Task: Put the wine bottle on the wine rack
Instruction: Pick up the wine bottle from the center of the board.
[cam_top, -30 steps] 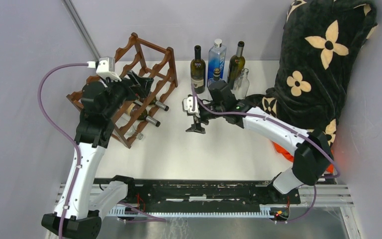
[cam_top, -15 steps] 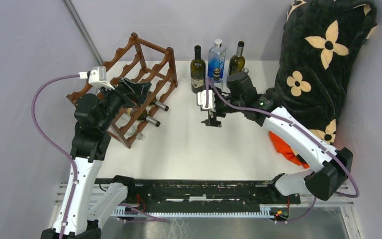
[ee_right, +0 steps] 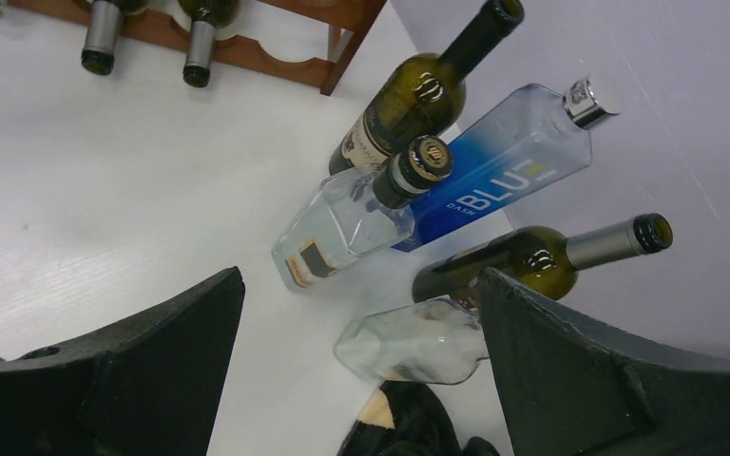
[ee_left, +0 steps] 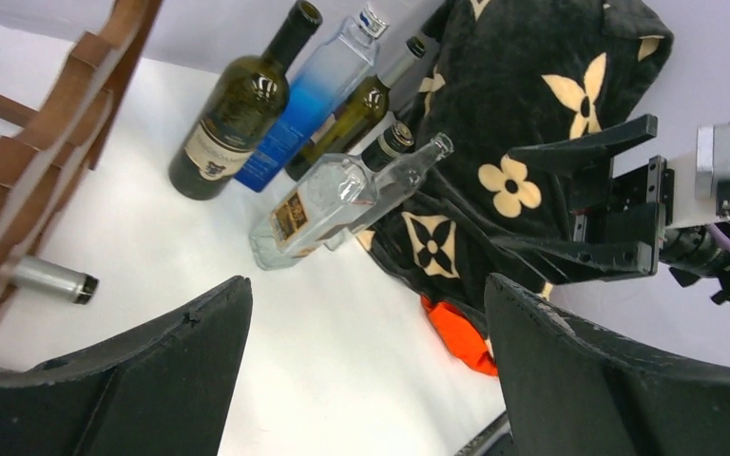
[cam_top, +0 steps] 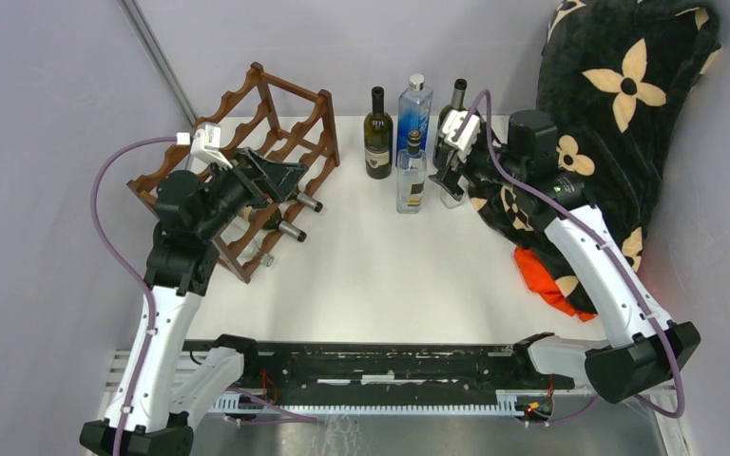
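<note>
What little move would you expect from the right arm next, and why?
Probably ease the right gripper, jaws open and empty, toward the clear bottle with the black cap until it straddles the body. That bottle stands nearest in the right wrist view, with a small clear bottle close beside it to avoid. The wine rack is across the table.

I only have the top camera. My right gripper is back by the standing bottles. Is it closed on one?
Observer: No. On the right wrist camera the right gripper is open, nothing between its fingers.
Operator: What's ahead of it?
Observer: A rounded clear bottle, partly behind one finger, and the grey-necked wine bottle beside it.
Operator: Left gripper?
Observer: The left gripper is open and empty too, close by the wine rack.
</note>
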Robot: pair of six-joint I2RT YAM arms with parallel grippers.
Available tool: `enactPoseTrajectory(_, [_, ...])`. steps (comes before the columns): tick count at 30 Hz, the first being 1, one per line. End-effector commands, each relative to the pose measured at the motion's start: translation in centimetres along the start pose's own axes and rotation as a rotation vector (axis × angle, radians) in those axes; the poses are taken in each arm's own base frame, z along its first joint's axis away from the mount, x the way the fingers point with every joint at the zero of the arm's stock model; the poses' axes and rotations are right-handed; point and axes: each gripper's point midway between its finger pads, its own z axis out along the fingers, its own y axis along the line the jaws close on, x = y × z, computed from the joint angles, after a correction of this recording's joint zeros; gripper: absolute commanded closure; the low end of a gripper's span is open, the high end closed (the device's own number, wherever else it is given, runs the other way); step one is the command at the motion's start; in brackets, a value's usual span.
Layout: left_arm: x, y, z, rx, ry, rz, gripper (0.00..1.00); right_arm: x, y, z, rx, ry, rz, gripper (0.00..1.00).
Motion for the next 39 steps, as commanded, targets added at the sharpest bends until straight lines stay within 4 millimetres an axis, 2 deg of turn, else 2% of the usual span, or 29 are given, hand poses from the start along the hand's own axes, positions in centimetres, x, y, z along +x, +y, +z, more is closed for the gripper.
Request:
enactPoseTrajectory(1, [0.3, -2.3, 0.8, 0.125, 0.024, -0.061, 0.05, -2.2, -2.4, 0.2, 0.095, -0.115, 0.120, 0.02])
enactPoseTrajectory(6, [1.4, -3.0, 1.6, 0.161, 0.026, -0.036, 0.05, -2.1, -1.1, 3.1, 0.005, -0.226, 0.158, 0.02])
enactPoseTrajectory(8, [1.7, -3.2, 2.0, 0.165, 0.031, -0.015, 0.05, -2.1, -1.3, 4.1, 0.001, -0.257, 0.171, 0.02])
enactPoseTrajectory(13, [1.9, -3.3, 2.8, 0.169, 0.030, 0.024, 0.05, -0.4, -5.4, 6.4, 0.144, -0.175, 0.275, 0.06])
enactPoseTrajectory(22, [2.4, -2.7, 4.3, 0.168, 0.032, 0.042, 0.05, 2.8, -6.8, 9.9, 0.174, -0.073, 0.384, 0.16])
enactPoseTrajectory(25, [2.6, -2.6, 4.7, 0.168, 0.044, 0.050, 0.05, 3.2, -6.8, 10.8, 0.171, -0.065, 0.376, 0.20])
enactPoseTrajectory(29, [2.9, -2.5, 5.3, 0.171, 0.060, 0.065, 0.05, 3.3, -5.5, 12.2, 0.135, -0.049, 0.366, 0.23])
enactPoseTrajectory(32, [3.0, -2.4, 5.7, 0.173, 0.069, 0.075, 0.05, 3.6, -5.2, 12.9, 0.138, -0.044, 0.386, 0.32])
enactPoseTrajectory(35, [3.4, -2.4, 5.8, 0.176, 0.077, 0.088, 0.05, 3.8, -5.4, 13.1, 0.153, -0.044, 0.417, 0.47])
enactPoseTrajectory(39, [4.4, -2.1, 5.8, 0.188, 0.104, 0.119, 0.05, 3.1, -6.0, 12.8, 0.182, -0.068, 0.429, 0.86])
